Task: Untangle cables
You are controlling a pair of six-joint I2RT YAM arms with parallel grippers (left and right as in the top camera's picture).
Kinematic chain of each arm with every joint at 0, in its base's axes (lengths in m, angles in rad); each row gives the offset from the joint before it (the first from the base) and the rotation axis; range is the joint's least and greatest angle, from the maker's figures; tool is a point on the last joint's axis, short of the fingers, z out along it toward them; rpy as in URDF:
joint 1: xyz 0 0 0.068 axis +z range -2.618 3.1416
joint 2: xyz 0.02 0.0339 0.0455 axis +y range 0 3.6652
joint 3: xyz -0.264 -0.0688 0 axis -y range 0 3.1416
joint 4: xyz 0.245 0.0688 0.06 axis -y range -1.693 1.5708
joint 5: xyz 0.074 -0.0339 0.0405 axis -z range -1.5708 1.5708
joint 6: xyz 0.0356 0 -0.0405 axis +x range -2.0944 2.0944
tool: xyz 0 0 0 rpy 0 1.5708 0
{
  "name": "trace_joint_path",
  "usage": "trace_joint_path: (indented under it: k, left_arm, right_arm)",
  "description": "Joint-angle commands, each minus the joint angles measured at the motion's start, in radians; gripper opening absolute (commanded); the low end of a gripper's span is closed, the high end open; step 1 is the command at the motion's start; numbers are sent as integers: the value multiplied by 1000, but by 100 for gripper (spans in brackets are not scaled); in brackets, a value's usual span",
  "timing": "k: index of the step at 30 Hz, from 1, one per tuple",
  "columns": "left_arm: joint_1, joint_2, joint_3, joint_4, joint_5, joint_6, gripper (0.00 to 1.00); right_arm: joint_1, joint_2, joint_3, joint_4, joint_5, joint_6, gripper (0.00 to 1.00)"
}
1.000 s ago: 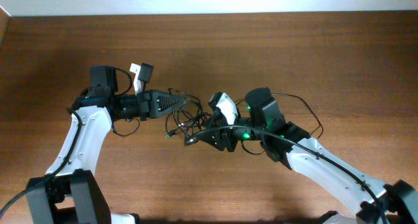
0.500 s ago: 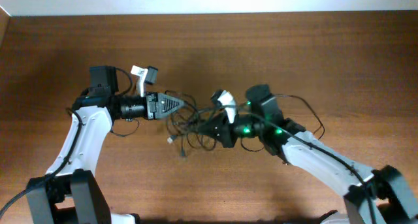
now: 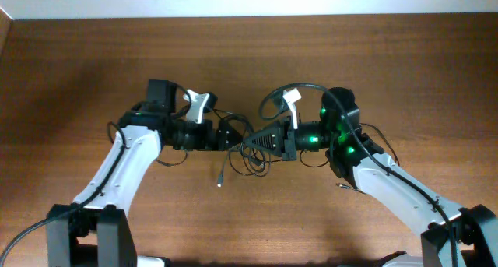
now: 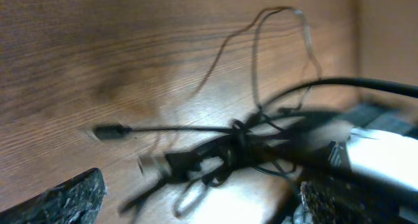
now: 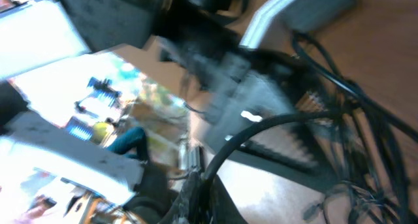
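The cables (image 3: 243,156) are a knot of thin black wires hanging in the air between both arms, with one loose plug tip (image 3: 220,182) trailing toward the front. In the left wrist view the knot (image 4: 240,136) lies just ahead of the jaws, and a black plug (image 4: 108,130) sticks out to the left. My left gripper (image 3: 232,134) (image 4: 202,201) stands wide open, nothing between its fingers (image 4: 68,199). Facing it, my right gripper (image 3: 248,145) (image 5: 209,188) is shut on a black cable (image 5: 274,125) that rises from its tips; more strands (image 5: 343,152) lie at the right.
The two grippers point at each other, the left tips lower than the right ones. A thicker black lead (image 3: 274,98) loops above the right wrist. The table's back edge (image 3: 249,16) meets a white wall. Bare wood surrounds the arms.
My left gripper went from shut to wide open, let go, and moved right toward the knot. My right gripper shut on the cable and swung up to face the left one.
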Motion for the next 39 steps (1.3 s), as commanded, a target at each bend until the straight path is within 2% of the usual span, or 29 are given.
trace_joint_path:
  k: [1, 3, 5, 7, 8, 10, 11, 12, 13, 14, 15, 17, 19, 22, 23, 24, 26, 28, 31, 36, 39]
  left_arm:
    - [-98, 10, 14, 92, -383, -196, 91]
    - [-158, 32, 14, 85, -823, -423, 62]
    - [-164, 63, 14, 23, -1082, -549, 54]
    - [-141, 87, 14, -25, -1159, -608, 53]
    - [-117, 102, 14, -38, -1154, -619, 58]
    - [-79, 117, 14, -40, -1148, -626, 59]
    - [-62, 119, 14, -41, -1121, -653, 57]
    - [-49, 119, 14, -37, -1064, -681, 51]
    - [-42, 119, 14, -27, -991, -695, 36]
    - [-40, 119, 14, -8, -906, -696, 15]
    - [-41, 119, 14, 1, -843, -696, 0]
    - [-44, 119, 14, 27, -673, -671, 0]
    - [-55, 119, 14, 64, -513, -508, 0]
    - [-81, 119, 14, 137, -133, -173, 0]
    - [-95, 119, 14, 166, 19, -59, 0]
    - [-105, 119, 14, 187, 102, -6, 0]
    - [-119, 119, 14, 234, 185, 19, 0]
    - [-129, 119, 14, 284, 202, 18, 0]
    - [-129, 119, 14, 370, 332, 18, 0]
    - [-129, 119, 14, 447, 340, 3, 0]
    - [-113, 119, 14, 447, 340, -34, 0]
  right_arm:
    - [-10, -20, 8, 151, -159, 194, 4]
    - [-54, -20, 7, 317, -207, 321, 4]
    - [-161, -20, 8, 383, -214, 375, 4]
    - [-240, -20, 7, 375, -213, 375, 4]
    - [-313, -20, 7, 375, -202, 375, 4]
    - [-410, -20, 7, 373, -171, 373, 4]
    - [-461, -20, 7, 370, -158, 370, 4]
    - [-500, -20, 7, 351, -141, 363, 4]
    - [-526, -20, 7, 310, -122, 332, 4]
    - [-546, -20, 7, 247, -91, 286, 4]
    - [-555, -20, 7, 156, -47, 218, 4]
    - [-549, -20, 7, -158, 167, 31, 4]
    - [-530, -20, 7, -407, 373, -72, 4]
    - [-506, -20, 7, -569, 427, -125, 5]
    - [-494, -20, 7, -610, 422, -124, 13]
    - [-485, -20, 7, -643, 410, -125, 28]
    - [-467, -20, 7, -693, 368, -125, 39]
    - [-432, -20, 7, -764, 359, -124, 51]
    - [-364, -20, 7, -870, 359, -124, 61]
    - [-236, -20, 7, -907, 360, -101, 74]
    - [-202, -20, 7, -905, 395, -101, 88]
